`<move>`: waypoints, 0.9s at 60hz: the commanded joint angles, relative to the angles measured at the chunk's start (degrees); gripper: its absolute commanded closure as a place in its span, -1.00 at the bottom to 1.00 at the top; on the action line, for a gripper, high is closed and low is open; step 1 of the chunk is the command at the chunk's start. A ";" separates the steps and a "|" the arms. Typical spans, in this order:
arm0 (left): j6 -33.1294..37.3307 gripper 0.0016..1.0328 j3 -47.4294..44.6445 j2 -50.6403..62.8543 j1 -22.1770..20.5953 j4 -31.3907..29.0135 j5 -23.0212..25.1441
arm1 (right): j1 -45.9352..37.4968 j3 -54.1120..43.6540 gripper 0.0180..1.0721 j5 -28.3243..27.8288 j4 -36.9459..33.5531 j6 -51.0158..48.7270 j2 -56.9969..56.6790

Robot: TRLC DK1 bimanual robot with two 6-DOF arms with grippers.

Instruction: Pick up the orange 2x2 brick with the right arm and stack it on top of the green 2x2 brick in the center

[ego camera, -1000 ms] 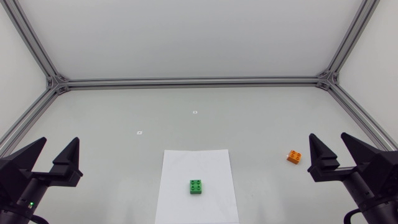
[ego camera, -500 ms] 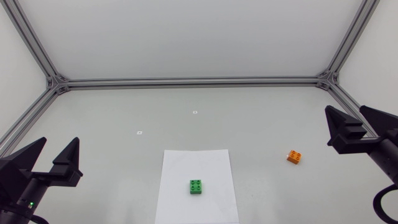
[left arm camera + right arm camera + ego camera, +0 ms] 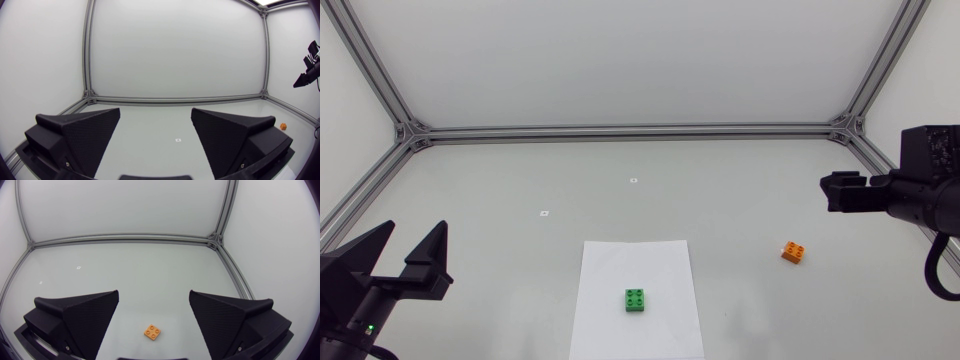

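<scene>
Right gripper [image 3: 154,297] is lifting and swinging toward the far side, jaws standing wide over the small orange 2x2 plastic brick [image 3: 795,252] lying right of centre. Likely light, rigid, slick: gripping opposite flat sides looks best.

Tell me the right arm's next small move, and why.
Probably lower the right gripper toward the orange brick, leaving its fingers open. In the right wrist view the brick lies untouched, framed between the open fingers, and the head view shows the gripper raised above it, so descent seems to come before closing.
</scene>
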 commanded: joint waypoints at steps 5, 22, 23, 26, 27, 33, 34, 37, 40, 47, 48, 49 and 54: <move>0.33 -0.92 -2.35 -0.32 0.05 -0.65 0.16 | -1.64 2.84 -0.91 -2.20 -1.94 -5.52 8.02; 0.33 -0.92 -2.35 -0.23 0.05 -0.65 0.16 | -6.21 8.65 -0.91 -6.59 -4.75 -12.64 22.26; 0.33 -0.92 -2.35 -0.32 0.05 -0.65 0.16 | -6.38 9.00 -0.91 -6.77 -5.19 -13.26 23.23; 0.33 -0.92 -2.35 -0.32 0.05 -0.65 0.16 | -7.53 10.58 -0.91 -7.56 -6.51 -15.28 26.66; 0.33 -0.92 -2.35 -0.32 0.05 -0.65 0.16 | -7.79 11.19 -0.91 -7.91 -6.95 -15.98 27.80; 0.33 -0.92 -2.35 -0.32 0.05 -0.65 0.16 | -9.72 12.60 -0.91 -11.16 -7.21 -21.34 32.55; 0.42 -0.92 -2.35 -0.32 0.05 -0.65 0.16 | -10.16 12.78 -0.90 -12.57 -6.95 -22.49 33.16; 0.33 -0.92 -2.35 -0.32 0.05 -0.65 0.16 | -10.78 13.13 -0.90 -13.80 -6.69 -25.65 34.57; 0.33 -0.92 -2.35 -0.32 0.05 -0.65 0.16 | -10.52 14.01 -0.90 -12.92 -7.21 -29.96 36.06; 0.33 -0.92 -2.35 -0.32 0.05 -0.65 0.16 | -10.25 18.05 -0.90 -9.31 -10.20 -37.51 40.54; 0.33 -0.92 -2.35 -0.32 0.05 -0.65 0.16 | -10.25 19.19 -0.90 -8.26 -11.43 -38.92 41.33; 0.33 -0.92 -2.35 -0.32 0.05 -0.65 0.16 | -10.08 20.16 -0.91 -7.47 -12.58 -39.54 42.13; 0.33 -0.92 -2.35 -0.32 0.05 -0.65 0.16 | -9.90 23.50 -0.91 -6.50 -17.15 -43.05 44.76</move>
